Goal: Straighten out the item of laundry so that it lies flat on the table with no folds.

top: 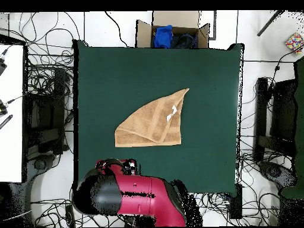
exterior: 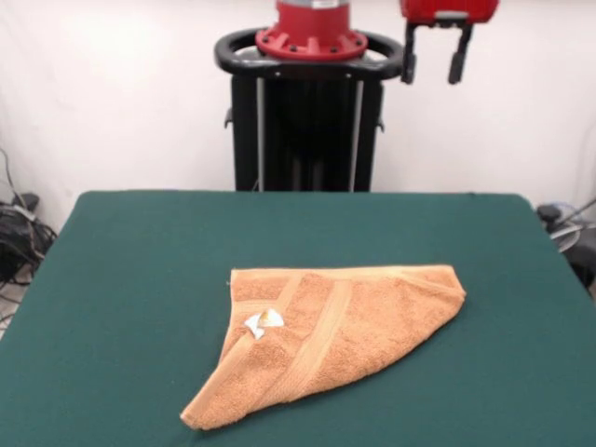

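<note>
The orange-tan towel lies on the green table right of centre, folded over on itself into a rough triangle, with one point toward the near edge. Its woven bands run diagonally across the top layer, and the white care tag sits near the left fold. In the overhead view the towel lies mid-table with the tag near its upper right. My gripper hangs high at the top right, above the far part of the table and well clear of the towel. It is open and empty.
The black pedestal stands behind the table's far edge. In the overhead view the red arm is drawn back over the table's bottom edge. A cardboard box with blue and dark cloth sits beyond the opposite edge. Cables cover the floor on both sides.
</note>
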`<move>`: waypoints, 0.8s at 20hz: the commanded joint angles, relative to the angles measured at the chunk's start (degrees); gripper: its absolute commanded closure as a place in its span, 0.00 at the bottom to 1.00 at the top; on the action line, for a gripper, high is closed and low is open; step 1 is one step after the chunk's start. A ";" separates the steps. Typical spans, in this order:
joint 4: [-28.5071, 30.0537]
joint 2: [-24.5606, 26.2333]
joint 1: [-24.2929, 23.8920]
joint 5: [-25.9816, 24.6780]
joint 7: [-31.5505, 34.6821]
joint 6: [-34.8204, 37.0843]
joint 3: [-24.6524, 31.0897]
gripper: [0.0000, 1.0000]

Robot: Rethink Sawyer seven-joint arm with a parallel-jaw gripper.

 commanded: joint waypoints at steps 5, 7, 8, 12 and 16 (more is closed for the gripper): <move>2.07 4.27 -3.15 1.09 2.50 -5.54 7.34 0.00; 2.91 3.74 -3.62 1.40 2.12 -5.98 8.30 0.00; 2.66 4.44 -4.15 1.12 2.06 -6.44 8.73 0.00; 2.64 4.64 -5.32 0.85 1.69 -7.06 10.30 0.00; 3.60 5.07 -7.24 0.43 0.81 -8.36 12.45 0.00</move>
